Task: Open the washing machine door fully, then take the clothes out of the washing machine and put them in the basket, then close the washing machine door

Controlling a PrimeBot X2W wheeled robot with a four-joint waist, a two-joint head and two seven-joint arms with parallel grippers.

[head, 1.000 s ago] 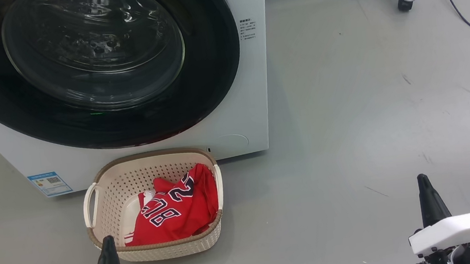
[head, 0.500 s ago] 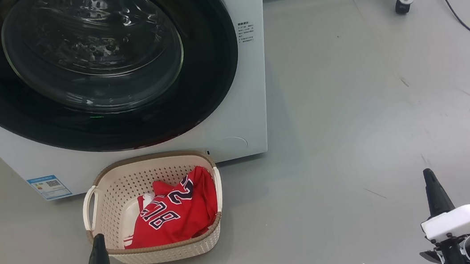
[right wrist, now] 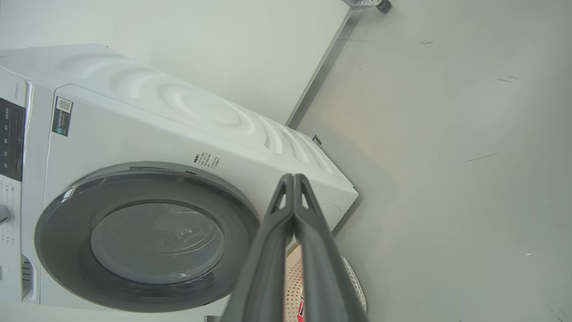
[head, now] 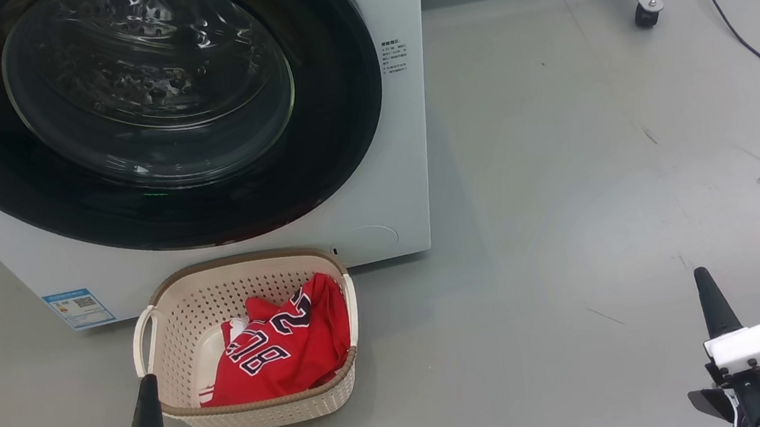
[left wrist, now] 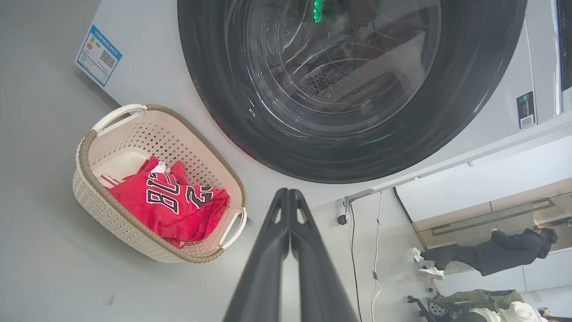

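Left gripper (head: 147, 391), green housing with two long dark fingers, sits at 7 o'clock of the head view, fingers pressed together, nothing held. Its tip shows just at the near-left corner of the small cream perforated plastic basket with brown woven-look rim (head: 241, 260); contact can't be judged. Left wrist view: same gripper (left wrist: 289, 193), tips together, pointing at the washer's lower front. Right gripper (head: 702, 275), white housing and dark fingers, is at 5 o'clock of the head view, closed and empty, over bare grey floor (head: 600, 179), well apart from the basket. Right wrist view: its tips (right wrist: 293, 178) are together.

Large round door with glossy black rim and bulging clear glass (head: 149, 104) lies flush against the big white front-loading washing machine (head: 410, 166), shut. Basket stands on the floor at 6 o'clock of the door, just beside the washer front. Bright red jersey with dark white-outlined numbers (head: 281, 349) lies inside, bunched toward the basket's 3 o'clock side. Small blue label sticker (head: 78, 309) is at 10 o'clock from the basket. Metal caster leg (head: 645, 10) and dark cable (head: 743, 42) are at 1 o'clock.
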